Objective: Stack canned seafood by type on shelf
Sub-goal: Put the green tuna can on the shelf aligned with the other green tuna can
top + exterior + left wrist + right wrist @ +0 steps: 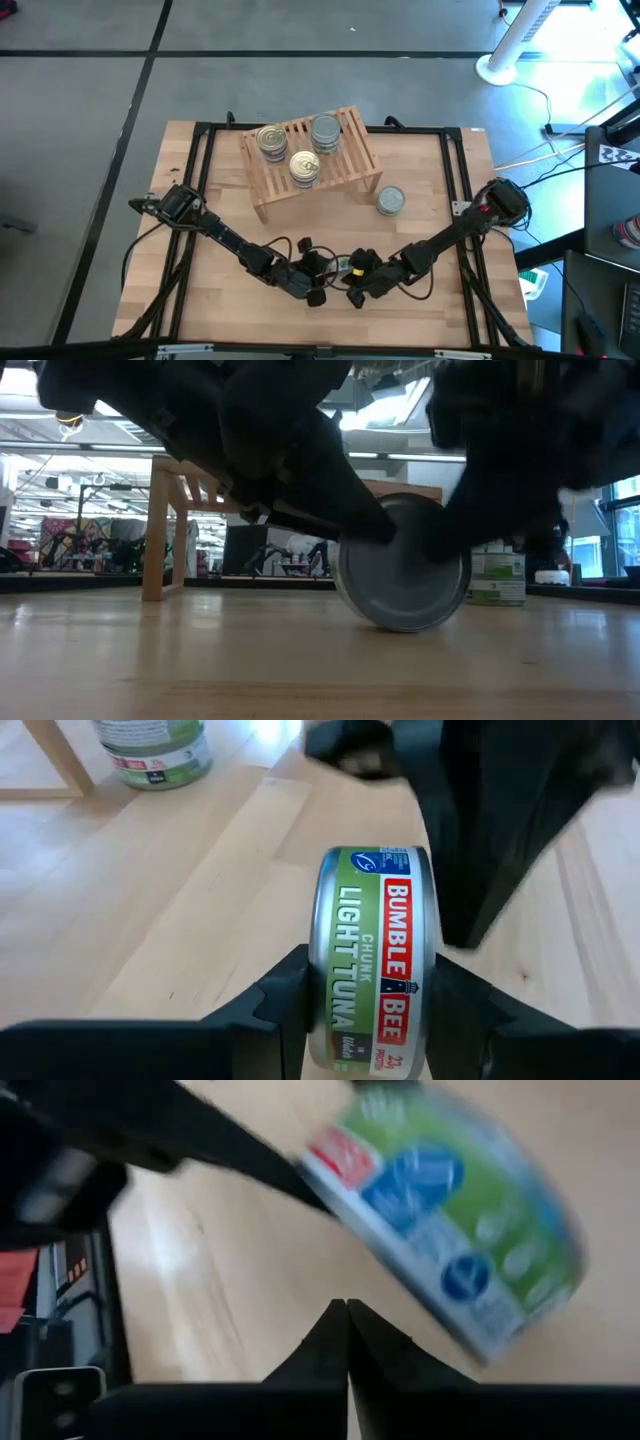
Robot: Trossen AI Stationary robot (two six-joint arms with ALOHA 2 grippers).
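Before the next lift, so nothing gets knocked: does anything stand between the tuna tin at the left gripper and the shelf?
Nothing visible on the bare tabletop between the tuna tin, on edge between the left gripper's fingers, and the shelf. The shut right gripper sits right beside the tin. A loose tin stands off to the shelf's right.

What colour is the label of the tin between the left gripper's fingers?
Mostly green with a red name band, on the tin; best in the left wrist view.

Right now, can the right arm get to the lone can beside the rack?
Probably yes. That can stands alone on the table on the right arm's side, with nothing between them. The right hand, shut and empty, would have to open first.
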